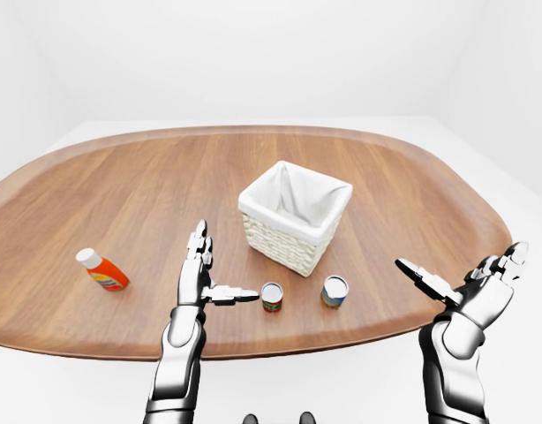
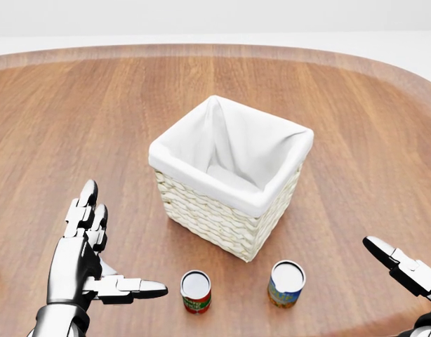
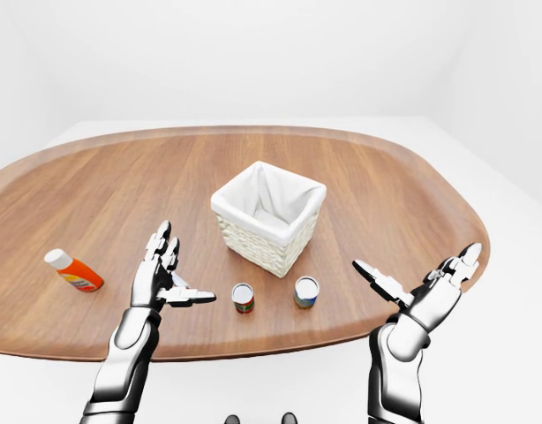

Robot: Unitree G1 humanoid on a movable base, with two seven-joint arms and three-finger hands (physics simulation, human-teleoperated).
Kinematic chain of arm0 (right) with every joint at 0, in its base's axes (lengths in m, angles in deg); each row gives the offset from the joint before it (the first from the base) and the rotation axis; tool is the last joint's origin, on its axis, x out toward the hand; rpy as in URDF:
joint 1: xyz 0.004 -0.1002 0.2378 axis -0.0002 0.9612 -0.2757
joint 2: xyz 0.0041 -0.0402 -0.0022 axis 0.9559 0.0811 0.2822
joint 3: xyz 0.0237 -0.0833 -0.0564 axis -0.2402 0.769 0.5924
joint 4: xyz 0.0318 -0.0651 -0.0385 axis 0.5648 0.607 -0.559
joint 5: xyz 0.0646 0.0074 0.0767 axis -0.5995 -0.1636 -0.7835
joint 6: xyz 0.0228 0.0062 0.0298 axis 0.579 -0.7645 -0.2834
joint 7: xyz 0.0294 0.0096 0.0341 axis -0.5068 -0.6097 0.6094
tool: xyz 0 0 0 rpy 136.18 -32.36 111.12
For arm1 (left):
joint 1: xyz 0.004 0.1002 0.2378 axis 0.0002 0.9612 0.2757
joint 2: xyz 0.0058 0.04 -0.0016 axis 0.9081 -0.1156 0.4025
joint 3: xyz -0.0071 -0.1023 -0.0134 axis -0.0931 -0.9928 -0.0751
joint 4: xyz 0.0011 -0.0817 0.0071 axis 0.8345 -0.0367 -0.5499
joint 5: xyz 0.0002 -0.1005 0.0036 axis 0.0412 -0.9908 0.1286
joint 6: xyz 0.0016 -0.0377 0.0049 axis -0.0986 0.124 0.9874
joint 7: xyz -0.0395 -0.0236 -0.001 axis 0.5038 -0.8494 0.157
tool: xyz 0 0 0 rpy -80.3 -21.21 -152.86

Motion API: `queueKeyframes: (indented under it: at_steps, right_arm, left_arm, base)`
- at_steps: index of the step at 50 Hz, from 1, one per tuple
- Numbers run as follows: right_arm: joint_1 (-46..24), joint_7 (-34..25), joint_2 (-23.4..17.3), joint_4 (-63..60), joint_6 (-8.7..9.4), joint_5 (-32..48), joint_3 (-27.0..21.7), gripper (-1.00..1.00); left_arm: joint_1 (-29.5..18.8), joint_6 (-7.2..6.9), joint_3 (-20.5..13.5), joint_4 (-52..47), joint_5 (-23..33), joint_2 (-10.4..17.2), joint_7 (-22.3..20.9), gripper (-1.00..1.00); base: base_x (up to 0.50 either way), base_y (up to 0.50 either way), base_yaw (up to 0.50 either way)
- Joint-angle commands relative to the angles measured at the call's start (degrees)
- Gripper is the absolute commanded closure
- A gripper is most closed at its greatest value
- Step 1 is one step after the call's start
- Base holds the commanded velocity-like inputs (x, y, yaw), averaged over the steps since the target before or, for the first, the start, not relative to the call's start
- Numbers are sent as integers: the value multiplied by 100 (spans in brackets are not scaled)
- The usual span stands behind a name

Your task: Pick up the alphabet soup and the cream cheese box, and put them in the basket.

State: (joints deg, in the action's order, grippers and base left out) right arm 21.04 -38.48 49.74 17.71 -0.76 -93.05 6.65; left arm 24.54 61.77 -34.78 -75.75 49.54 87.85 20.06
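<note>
The square woven wicker basket with a white cloth lining [image 2: 229,184] sits near the centre of the head view on the oval brown wooden bench [image 2: 356,105]. Below it, near the bottom edge, stand two small upright cans: a red-and-green labelled can [image 2: 196,291] on the left and a blue-and-yellow labelled can [image 2: 286,283] on the right. Which of them is the alphabet soup cannot be read from the labels. No cream cheese box can be made out; a pale sliver beside the left robot hand [image 2: 96,263] may belong to one, but the hand covers it. An orange bottle with a white cap [image 1: 101,269] lies at the left of the left-eye view, well apart from the cans.

The left robot hand is spread, fingers up and thumb pointing right, holding nothing, near the red can but not touching it. The right robot hand [image 1: 470,283] hovers past the bench's lower right rim, likewise spread and empty.

Either can is likely rigid, light and smooth, so it should be taken round the middle of its side wall, fingers opposing the thumb; it could tip if nudged at the rim.
</note>
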Motion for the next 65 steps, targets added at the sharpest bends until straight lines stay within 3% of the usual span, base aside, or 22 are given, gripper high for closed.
queueKeyframes:
  at_steps: [1, 5, 11, 17, 33, 45, 58, 61, 65]
  right_arm:
    - [-5, 0, -2, 13, 0, 1, -2, -100]
    - [0, 0, -4, -13, 0, 1, 3, -100]
    - [5, 0, 1, -24, 0, 6, -1, -100]
    - [-10, 0, -5, 52, 0, 1, -9, -100]
    - [-18, 0, -8, 28, 0, 6, -8, -100]
    - [-19, 0, -11, 35, 0, 5, -3, -100]
    - [-9, 0, -7, -2, 0, 3, -1, -100]
    - [-16, 0, -10, 50, 0, 1, -5, -100]
    - [-6, 0, -8, 21, 0, -2, -6, -100]
  left_arm:
    - [-2, 25, -1, 15, -1, 0, 0, -100]
    - [12, -24, 4, -54, -1, -4, 9, -100]
    - [-12, 76, -7, 65, -6, 1, -1, -100]
    - [11, 11, 8, -21, -1, -4, 6, -100]
    - [-18, 67, 0, 73, 2, 1, 1, -100]
    - [0, -33, 8, -24, 7, -3, 14, -100]
    - [-8, 45, 2, 36, -2, -1, 3, -100]
    - [17, -10, 10, -46, -2, -5, 7, -100]
    - [2, 48, 5, 25, -3, -2, -2, -100]
  base:
    - [12, 0, 0]
    - [12, 0, 0]
    - [12, 0, 0]
    - [12, 0, 0]
    - [12, 0, 0]
    - [12, 0, 0]
    - [11, 0, 0]
    - [11, 0, 0]
    - [11, 0, 0]
